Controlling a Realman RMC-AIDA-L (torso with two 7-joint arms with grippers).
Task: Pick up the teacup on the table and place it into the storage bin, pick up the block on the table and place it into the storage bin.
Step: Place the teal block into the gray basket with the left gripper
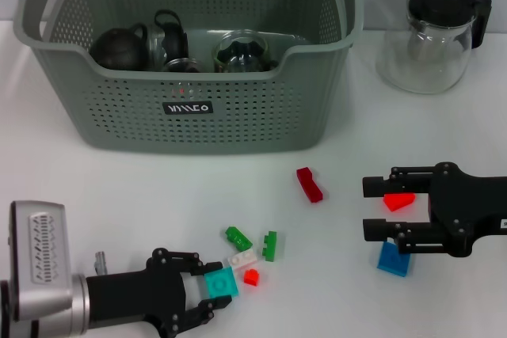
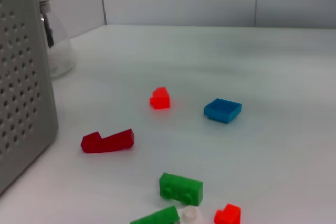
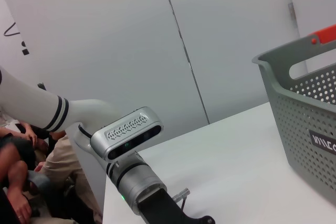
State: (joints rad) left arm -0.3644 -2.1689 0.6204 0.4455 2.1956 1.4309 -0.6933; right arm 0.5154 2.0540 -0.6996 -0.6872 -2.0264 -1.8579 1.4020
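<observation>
Your left gripper (image 1: 212, 289) sat low near the table's (image 1: 119, 195) front edge, its fingers closing around the teal block (image 1: 220, 282). Your right gripper (image 1: 377, 208) hovered by the right edge with its jaws spread wide, a bright red block (image 1: 398, 201) lying between the fingers and a blue block (image 1: 394, 260) just beside the lower one.

The storage bin (image 1: 190, 108) stood toward the table's back edge. Inside it you could see a dark round teapot (image 1: 120, 47), a second dark piece with a looped handle (image 1: 170, 36) and a clear glass vessel (image 1: 242, 52); which of them was the teacup, I couldn't tell. The black label (image 1: 188, 108) on its front wall carried white lettering I couldn't read.

A glass jug (image 1: 432, 41) with a black lid stood at the back right corner; it was empty.

Loose between the grippers lay a dark red block (image 1: 309, 184), two green blocks (image 1: 238, 237) (image 1: 270, 245), a white one (image 1: 243, 258) and a small red one (image 1: 251, 277).
</observation>
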